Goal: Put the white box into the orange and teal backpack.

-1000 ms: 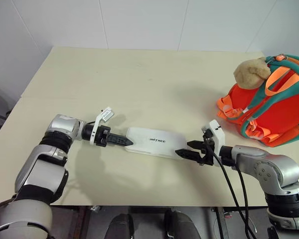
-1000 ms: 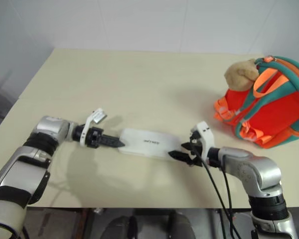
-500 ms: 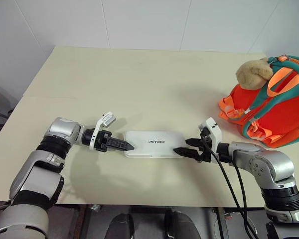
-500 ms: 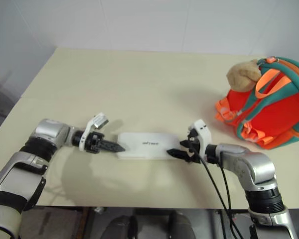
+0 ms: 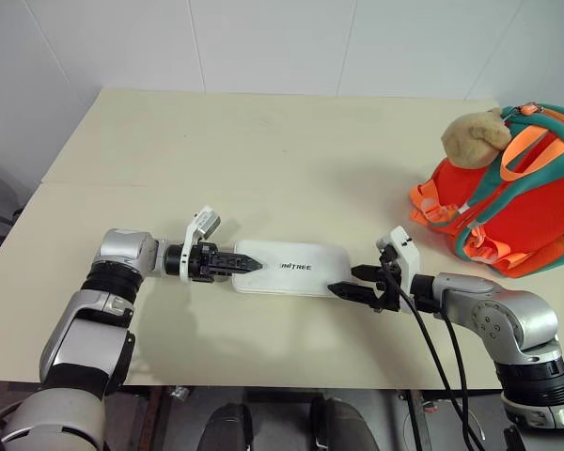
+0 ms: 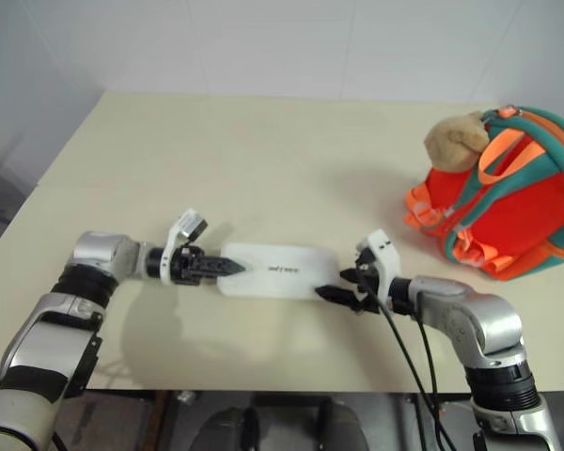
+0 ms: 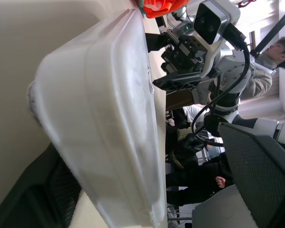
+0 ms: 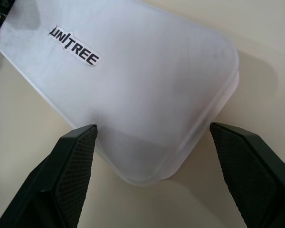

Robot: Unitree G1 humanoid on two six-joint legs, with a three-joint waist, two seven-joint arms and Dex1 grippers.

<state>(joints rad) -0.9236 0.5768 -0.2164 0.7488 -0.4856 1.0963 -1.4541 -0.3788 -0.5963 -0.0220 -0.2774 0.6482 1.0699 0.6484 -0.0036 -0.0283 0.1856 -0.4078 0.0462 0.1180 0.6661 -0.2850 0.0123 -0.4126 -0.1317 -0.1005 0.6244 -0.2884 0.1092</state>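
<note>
Since 1 second ago your left claw (image 5: 247, 266) has slid right onto the near-left end of the box (image 5: 289, 268), and the box has swung from a slant to lie almost straight across the counter (image 5: 263, 141). Your right arm has hardly shifted.

You now have the left claw lying nearly level, pointing right, its black fingers (image 7: 42, 190) set on either side of the box's end. From its wrist view the box's end wall fills the space between them, but you cannot tell whether they press it, so call that claw part open with no sure hold.

You see the box flat on the counter between the 2 claws, lettering up.

Your right claw (image 5: 346, 290) points left at the other end. Its fingers (image 8: 71, 156) stand wide apart, 1 on each side of that end's near corner, just beside the box's edge, gripping nothing.

Far right, well apart from the box, your backpack (image 5: 517, 207) sits upright on the counter with a tan plush toy (image 5: 475, 136) at its top.
</note>
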